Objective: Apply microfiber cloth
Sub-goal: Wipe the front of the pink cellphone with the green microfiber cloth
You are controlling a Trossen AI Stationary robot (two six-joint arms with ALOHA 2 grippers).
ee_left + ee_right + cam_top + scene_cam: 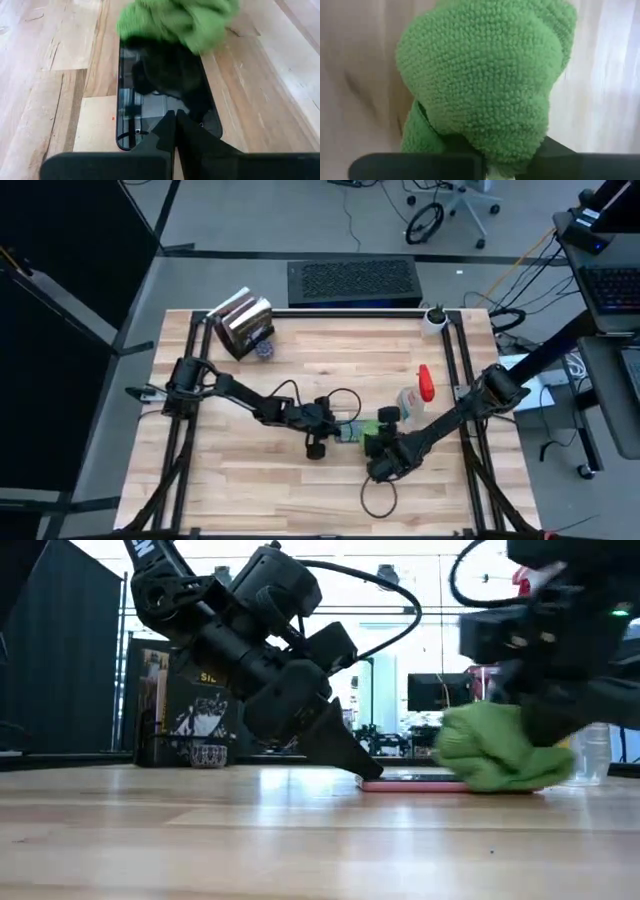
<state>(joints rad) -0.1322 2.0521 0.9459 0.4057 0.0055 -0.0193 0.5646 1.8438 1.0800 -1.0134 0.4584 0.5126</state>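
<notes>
A small black device [165, 95] lies flat on the wooden table, screen up, on a pinkish case [410, 783]. My left gripper [175, 116] is shut, with its tips on the device's end nearer the table's left edge. The bright green microfiber cloth [490, 748] is bunched up and rests on the device's other end [175, 20]. My right gripper [376, 444] is shut on the cloth from above, and the cloth hides its fingertips. My left gripper presses its shut fingertips [366, 771] down on the device's screen near its left end [172, 107]. The fingers slant down from the table's left side, along the device. The device lies flat on the table. My right gripper holds the bunched cloth [485, 85] pinched between its two fingers, several folds together. The wad bulges out past the fingers and hides their tips. The fingers come from above and the table's right. The cloth's underside [480, 783] rests on the device's right end.
A clear spray bottle with a red trigger [418, 395] stands just beyond the cloth. A stack of books [243, 323] and a small jar [265, 348] are at the far left, a white cup [433, 318] at the far right. A cable loop [378, 498] sticks out from my right arm.
</notes>
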